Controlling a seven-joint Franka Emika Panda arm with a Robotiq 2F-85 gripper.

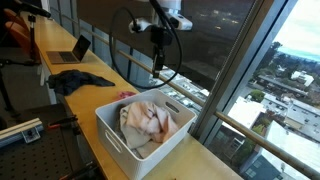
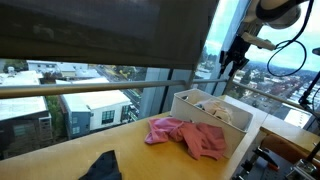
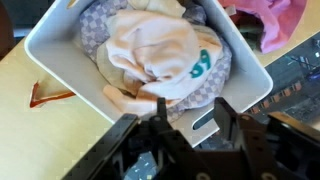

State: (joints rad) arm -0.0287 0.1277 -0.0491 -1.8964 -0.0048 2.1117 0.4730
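A white plastic basket (image 1: 120, 138) (image 2: 190, 99) (image 3: 55, 50) stands on the wooden table, filled with crumpled clothes (image 1: 147, 122) (image 3: 155, 50) in cream, checked grey and pink. My gripper (image 1: 159, 62) (image 2: 230, 58) (image 3: 177, 128) hangs well above the basket in both exterior views. In the wrist view its two black fingers (image 3: 126, 128) stand apart over the basket's near rim and handle slot, with nothing between them. It is open and touches nothing.
A pink garment (image 2: 190, 136) (image 3: 283, 20) lies on the table beside the basket. A dark cloth (image 1: 85, 82) (image 2: 100, 166) lies further along. An open laptop (image 1: 70, 51) sits at the far end. Window glass and a railing (image 1: 190, 90) run along the table's edge.
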